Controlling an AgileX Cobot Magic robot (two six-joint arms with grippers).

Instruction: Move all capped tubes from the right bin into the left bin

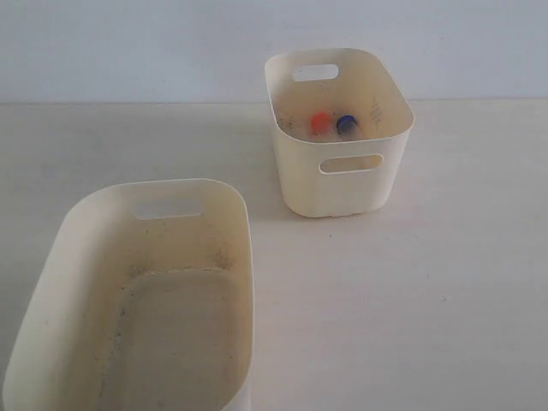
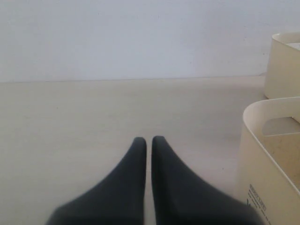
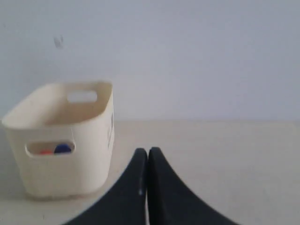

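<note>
Exterior view: where are the tubes?
— Low inside right bin. Only 2 show: orange cap & blue cap, side by side, nearly touching. Any others are hidden by the walls. No tube that I can see in left bin.

Long axis?
— Can't tell; bodies are clear & too small. Caps face up-ish, so prob. standing or leaning, but that's a guess.

Hands?
— Neither shows in exterior view. Left hand: tips pressed together, holding nothing, over bare surface. Left bin is just beside it, right bin beyond that. Right hand: also closed, empty. Right bin sits ahead of it, off its centre line, and both caps show low in it in right wrist view too.

So which one goes?
— Right hand, I'd say: it looks nearer, w/ nothing between it & the bin. Bin's deep & narrow, so the hand needs to open, get above the rim & come straight down onto one cap.
</note>
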